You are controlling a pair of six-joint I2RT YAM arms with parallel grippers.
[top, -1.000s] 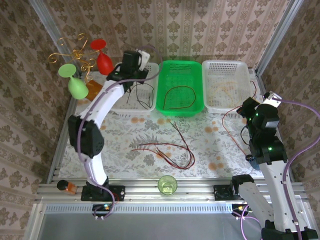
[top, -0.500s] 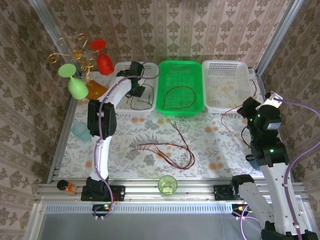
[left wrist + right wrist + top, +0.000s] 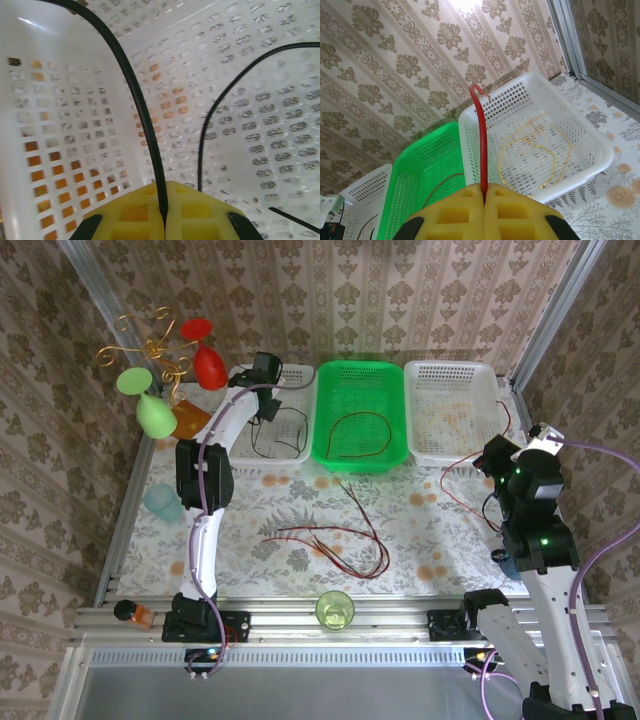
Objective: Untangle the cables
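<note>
My left gripper (image 3: 265, 372) hangs over the left white basket (image 3: 296, 462), shut on a black cable (image 3: 141, 112) that runs up from between its yellow pads (image 3: 135, 215). More black cable (image 3: 280, 443) lies in that basket. At the table's right side my right gripper (image 3: 497, 454) is shut on a red cable (image 3: 483, 135), which trails down to the table (image 3: 462, 468). A loose tangle of red and black cables (image 3: 340, 536) lies mid-table. One red cable (image 3: 356, 434) curls in the green basket (image 3: 362, 368), and a yellow one (image 3: 540, 147) in the right white basket (image 3: 456, 367).
A gold curly wire stand (image 3: 150, 348) with red and green glasses stands at the back left. A pale blue cup (image 3: 160, 502) sits by the left arm. A green glass (image 3: 335, 610) and a small orange bottle (image 3: 135, 613) stand at the near edge.
The left arm swung its elbow back and upright, and its gripper dipped into the left white basket with the black cable, then shifted toward the back wall. The right arm barely moved.
</note>
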